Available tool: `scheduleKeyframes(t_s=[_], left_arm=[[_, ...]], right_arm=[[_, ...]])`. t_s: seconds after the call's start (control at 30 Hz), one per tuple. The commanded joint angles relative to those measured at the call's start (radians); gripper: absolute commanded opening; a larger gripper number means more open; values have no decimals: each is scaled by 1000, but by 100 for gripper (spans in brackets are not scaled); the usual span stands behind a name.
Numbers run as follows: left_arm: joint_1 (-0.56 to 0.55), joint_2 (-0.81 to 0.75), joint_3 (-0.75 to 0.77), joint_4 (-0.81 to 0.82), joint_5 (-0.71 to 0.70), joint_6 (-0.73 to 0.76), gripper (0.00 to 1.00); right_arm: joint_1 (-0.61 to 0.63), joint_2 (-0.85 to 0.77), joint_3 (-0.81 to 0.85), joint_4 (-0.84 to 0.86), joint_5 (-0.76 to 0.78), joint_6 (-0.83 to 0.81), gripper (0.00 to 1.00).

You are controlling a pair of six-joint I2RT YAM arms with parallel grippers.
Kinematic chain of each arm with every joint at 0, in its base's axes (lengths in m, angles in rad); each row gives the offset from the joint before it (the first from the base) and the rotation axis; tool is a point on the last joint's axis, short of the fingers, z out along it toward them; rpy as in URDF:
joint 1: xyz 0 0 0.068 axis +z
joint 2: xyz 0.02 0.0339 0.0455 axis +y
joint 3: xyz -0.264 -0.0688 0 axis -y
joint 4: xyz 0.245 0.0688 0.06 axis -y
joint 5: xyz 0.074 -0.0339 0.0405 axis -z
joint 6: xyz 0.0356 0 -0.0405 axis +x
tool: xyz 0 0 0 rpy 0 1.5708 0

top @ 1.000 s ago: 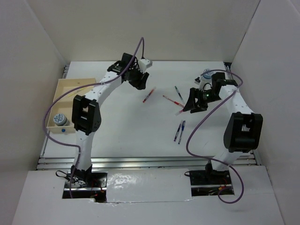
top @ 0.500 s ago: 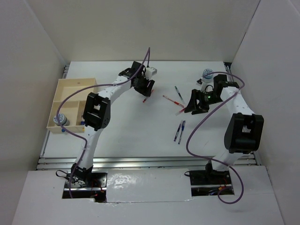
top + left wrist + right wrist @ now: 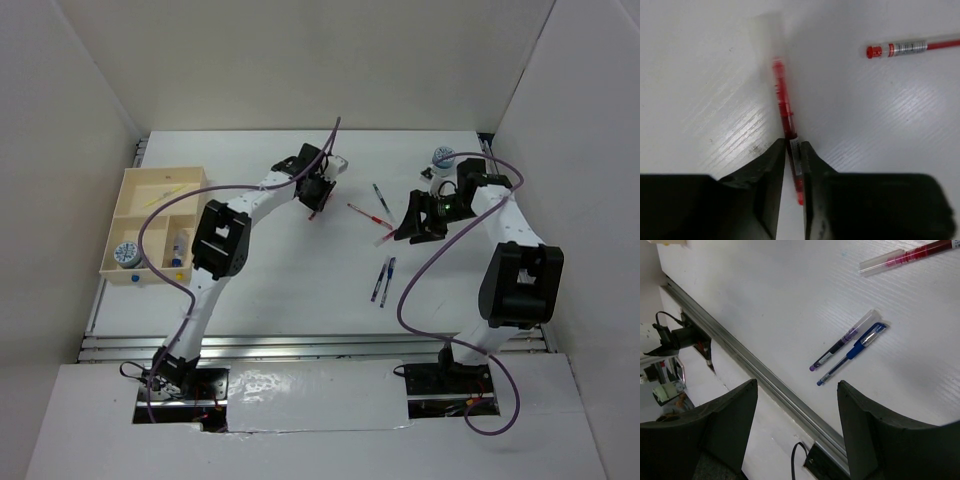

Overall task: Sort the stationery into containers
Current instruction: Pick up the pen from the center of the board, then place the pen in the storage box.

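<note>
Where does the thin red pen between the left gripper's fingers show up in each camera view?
Top external: thin red pen, far centre of the table, under the left gripper.
Left wrist: centre, running up from between the fingers.
Right wrist: not in it; the clear-capped red pen at top right is another.
Landmark: labelled red pen lying to its right in top external and left wrist.

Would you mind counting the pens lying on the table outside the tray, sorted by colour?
Red pens: 3 (left red pen, middle red pen, clear-capped red pen)
Dark pens: 3 (far dark pen, purple pen, blue pen)
Total: 6
</note>
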Motion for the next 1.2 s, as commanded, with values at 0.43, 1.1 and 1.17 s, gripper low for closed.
scheduleKeyframes(t_s=[0.43, 1.1, 1.17], left_arm=[[189, -404, -262, -41, 226, 150, 0], [887, -371, 8, -540, 304, 1456, 0], [900, -357, 11, -531, 304, 1510, 0]], right_arm=[[26, -77, 17, 1, 40, -39, 71], [141, -24, 34, 26, 92, -25, 71], [147, -18, 33, 28, 97, -20, 71]])
